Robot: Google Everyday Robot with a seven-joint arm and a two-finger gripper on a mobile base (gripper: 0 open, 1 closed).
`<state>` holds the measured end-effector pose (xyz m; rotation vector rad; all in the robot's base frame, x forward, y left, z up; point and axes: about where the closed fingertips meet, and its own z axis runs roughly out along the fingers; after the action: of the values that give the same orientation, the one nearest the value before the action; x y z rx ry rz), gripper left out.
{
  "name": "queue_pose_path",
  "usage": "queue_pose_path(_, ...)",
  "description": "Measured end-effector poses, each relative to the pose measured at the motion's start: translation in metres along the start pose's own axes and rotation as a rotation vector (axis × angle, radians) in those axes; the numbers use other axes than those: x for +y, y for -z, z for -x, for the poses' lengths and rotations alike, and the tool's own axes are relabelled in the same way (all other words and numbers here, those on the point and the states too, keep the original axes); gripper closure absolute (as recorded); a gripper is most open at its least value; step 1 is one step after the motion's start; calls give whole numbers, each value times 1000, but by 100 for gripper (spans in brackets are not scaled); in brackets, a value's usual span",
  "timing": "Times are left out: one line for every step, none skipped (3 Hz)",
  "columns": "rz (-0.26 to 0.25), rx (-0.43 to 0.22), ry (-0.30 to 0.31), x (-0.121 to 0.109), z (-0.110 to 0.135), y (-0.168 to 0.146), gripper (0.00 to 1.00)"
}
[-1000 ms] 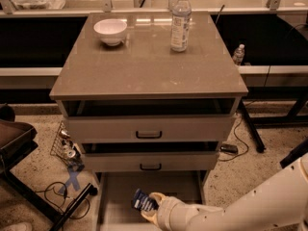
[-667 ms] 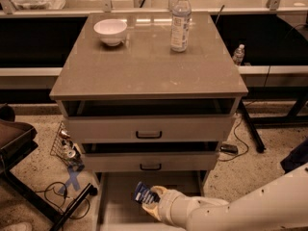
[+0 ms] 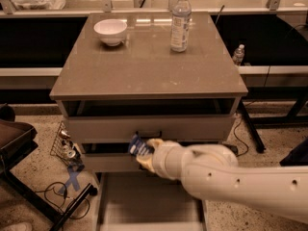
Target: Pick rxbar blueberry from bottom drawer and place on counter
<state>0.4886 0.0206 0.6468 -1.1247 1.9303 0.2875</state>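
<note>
My gripper (image 3: pixel 144 154) is shut on the rxbar blueberry (image 3: pixel 138 147), a small dark blue packet with white lettering. It holds the packet in the air in front of the two upper drawer fronts, well above the open bottom drawer (image 3: pixel 144 203), whose pale floor shows bare. The white arm reaches in from the lower right. The grey-brown counter (image 3: pixel 144 66) lies above and behind the gripper.
A white bowl (image 3: pixel 110 31) and a clear water bottle (image 3: pixel 180 21) stand at the back of the counter. A wire basket (image 3: pixel 65 146) and cables lie on the floor at the left. A dark chair (image 3: pixel 12 138) is at the far left.
The gripper has lifted the blue packet up out of the bottom drawer, from near its floor to the height of the upper drawer fronts. The drawer floor now shows bare.
</note>
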Motion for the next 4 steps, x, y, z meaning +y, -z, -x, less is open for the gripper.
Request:
queue_pose_path(-24, -23, 30, -36, 97, 13, 100)
queue_pose_path(-37, -19, 59, -69, 140, 39, 100)
queue_pose_path(-45, 43, 101, -89, 165, 80, 100)
queue_pose_path(-38, 153, 127, -90, 168, 111, 100)
